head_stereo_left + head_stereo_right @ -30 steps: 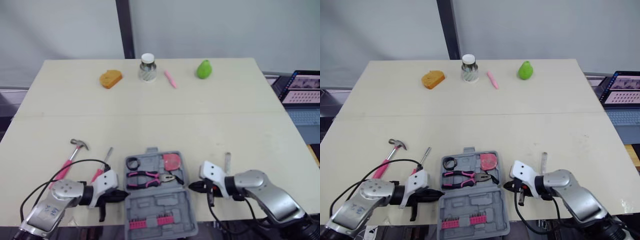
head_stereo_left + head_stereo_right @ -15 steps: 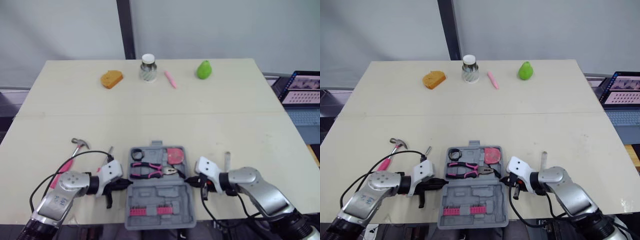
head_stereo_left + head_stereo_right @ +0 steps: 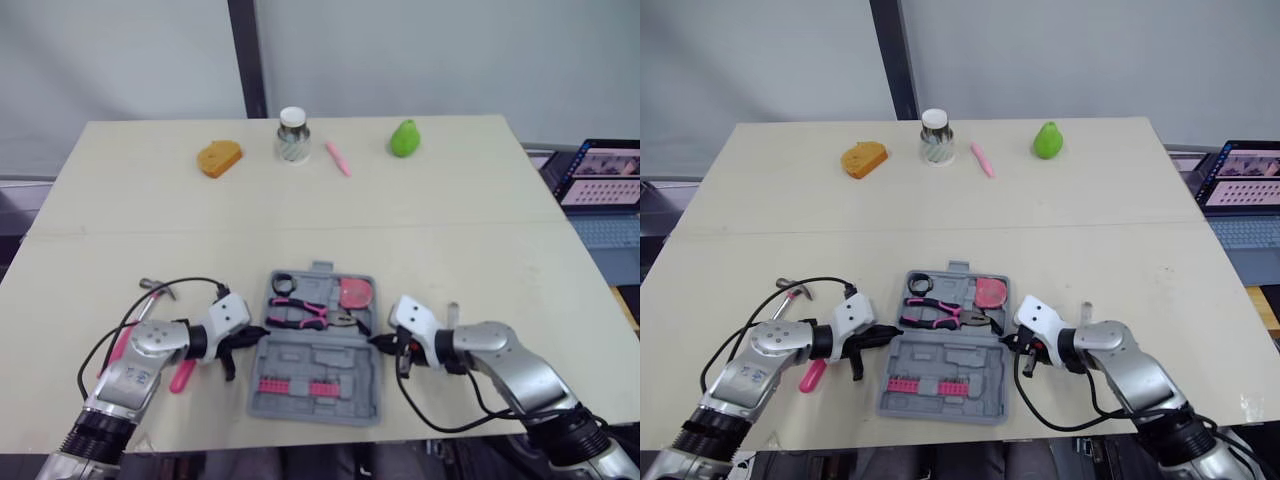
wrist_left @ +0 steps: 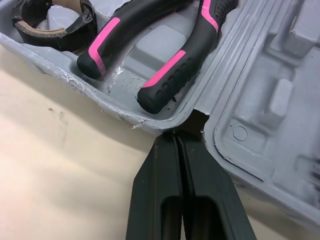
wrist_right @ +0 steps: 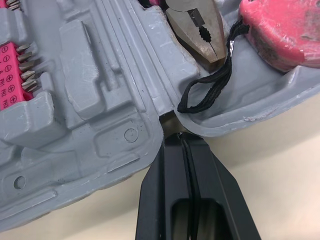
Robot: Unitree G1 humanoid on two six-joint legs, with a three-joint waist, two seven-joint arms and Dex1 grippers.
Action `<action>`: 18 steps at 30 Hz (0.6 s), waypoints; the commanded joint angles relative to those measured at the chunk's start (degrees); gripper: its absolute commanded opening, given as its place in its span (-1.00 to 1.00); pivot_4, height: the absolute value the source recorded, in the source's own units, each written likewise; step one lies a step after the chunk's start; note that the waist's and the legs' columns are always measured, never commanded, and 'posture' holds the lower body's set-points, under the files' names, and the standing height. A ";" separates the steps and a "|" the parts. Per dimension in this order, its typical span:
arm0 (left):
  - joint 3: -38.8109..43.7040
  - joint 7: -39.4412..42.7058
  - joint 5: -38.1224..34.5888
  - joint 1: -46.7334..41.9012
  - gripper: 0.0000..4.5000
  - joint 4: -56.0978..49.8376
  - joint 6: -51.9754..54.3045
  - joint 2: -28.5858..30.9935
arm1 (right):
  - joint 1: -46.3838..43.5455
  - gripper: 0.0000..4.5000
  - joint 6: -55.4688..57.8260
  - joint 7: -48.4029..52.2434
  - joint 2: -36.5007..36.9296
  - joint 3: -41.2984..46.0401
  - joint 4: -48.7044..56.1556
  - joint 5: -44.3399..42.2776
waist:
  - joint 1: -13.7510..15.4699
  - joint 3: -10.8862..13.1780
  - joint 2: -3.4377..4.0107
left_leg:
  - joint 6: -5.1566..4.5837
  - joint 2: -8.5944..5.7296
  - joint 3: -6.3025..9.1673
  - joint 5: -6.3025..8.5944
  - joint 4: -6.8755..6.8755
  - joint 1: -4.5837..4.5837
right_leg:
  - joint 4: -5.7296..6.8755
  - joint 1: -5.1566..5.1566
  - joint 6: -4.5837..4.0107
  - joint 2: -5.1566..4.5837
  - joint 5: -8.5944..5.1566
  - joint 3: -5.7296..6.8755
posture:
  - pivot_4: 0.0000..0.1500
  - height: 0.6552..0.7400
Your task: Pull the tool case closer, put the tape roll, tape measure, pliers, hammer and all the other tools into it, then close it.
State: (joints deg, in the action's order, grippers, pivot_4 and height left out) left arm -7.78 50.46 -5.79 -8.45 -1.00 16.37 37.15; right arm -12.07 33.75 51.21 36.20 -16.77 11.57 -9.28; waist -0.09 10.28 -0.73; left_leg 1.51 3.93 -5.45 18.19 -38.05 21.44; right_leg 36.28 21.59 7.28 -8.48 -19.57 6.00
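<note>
The grey tool case (image 3: 312, 362) lies open near the table's front edge. Its far half holds the black tape roll (image 3: 282, 285), the pink-handled pliers (image 3: 305, 314) and the pink tape measure (image 3: 354, 294). The near half carries a pink bit strip (image 3: 290, 386). My left gripper (image 3: 258, 331) is shut, its tips against the case's left hinge notch (image 4: 196, 120). At the right hinge notch my right gripper (image 3: 375, 342) is also shut. The hammer (image 3: 155, 287) and a pink-handled screwdriver (image 3: 181, 375) lie partly under my left arm. A small silver tool (image 3: 452, 312) lies right of the case.
Along the far edge stand an orange sponge (image 3: 220, 158), a glass jar (image 3: 292, 135), a pink marker (image 3: 338, 158) and a green pear (image 3: 405, 138). A laptop (image 3: 600, 175) sits off the table's right side.
The case has slid away from the table's front edge and slightly right. Both shut grippers moved with it at its hinge ends.
</note>
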 commanded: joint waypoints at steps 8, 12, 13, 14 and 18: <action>0.15 0.26 -0.37 0.62 -0.95 -1.00 -0.72 -0.16 | -1.29 -1.00 -2.06 -0.63 -0.95 0.53 0.09 0.43 | 0.00 0.00 0.00 | 0.00 0.00 0.00 0.00 0.00 0.00 | 0.00 0.00 0.00 0.00 0.00 0.00 | 1.00 1.00; 0.34 0.33 -0.48 1.07 -0.95 -1.32 -0.72 0.01 | -0.89 -1.00 -2.09 -0.56 -1.03 0.46 0.39 0.57 | -0.02 0.00 0.00 | 0.00 0.00 0.00 0.00 0.00 0.00 | 0.00 0.00 0.00 0.00 0.00 0.00 | 1.00 1.00; 0.40 0.36 -0.51 1.16 -0.95 -1.37 -0.71 0.05 | -0.82 -1.00 -2.27 -0.72 -1.09 0.48 0.36 0.73 | -0.03 0.00 0.00 | 0.00 0.00 0.00 0.00 0.00 0.00 | 0.00 0.01 0.00 0.00 0.00 0.00 | 1.00 1.00; 0.51 0.30 -0.52 1.26 -0.95 -1.42 -0.72 0.08 | -0.84 -1.00 -2.55 -0.90 -1.12 0.40 0.18 1.01 | -0.03 0.00 0.00 | 0.00 0.00 -0.01 0.00 0.00 0.00 | 0.00 0.01 0.00 0.00 0.00 0.00 | 1.00 1.00; 0.83 0.43 -0.71 1.75 -0.95 -1.82 -0.64 0.30 | -0.93 -1.00 -2.67 -1.07 -1.51 0.37 -0.09 1.31 | -0.10 0.00 0.00 | 0.00 0.00 0.00 0.00 0.00 0.00 | 0.00 0.01 0.00 0.00 0.00 0.00 | 1.00 1.00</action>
State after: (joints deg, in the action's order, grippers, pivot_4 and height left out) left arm -7.32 50.47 -5.93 -7.67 -1.36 16.21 37.11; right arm -12.56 32.43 50.52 35.24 -16.77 10.64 -7.74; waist -0.19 10.28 -0.73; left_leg 1.51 3.93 -5.45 18.19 -38.05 21.44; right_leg 36.27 21.60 7.28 -8.47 -19.57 6.00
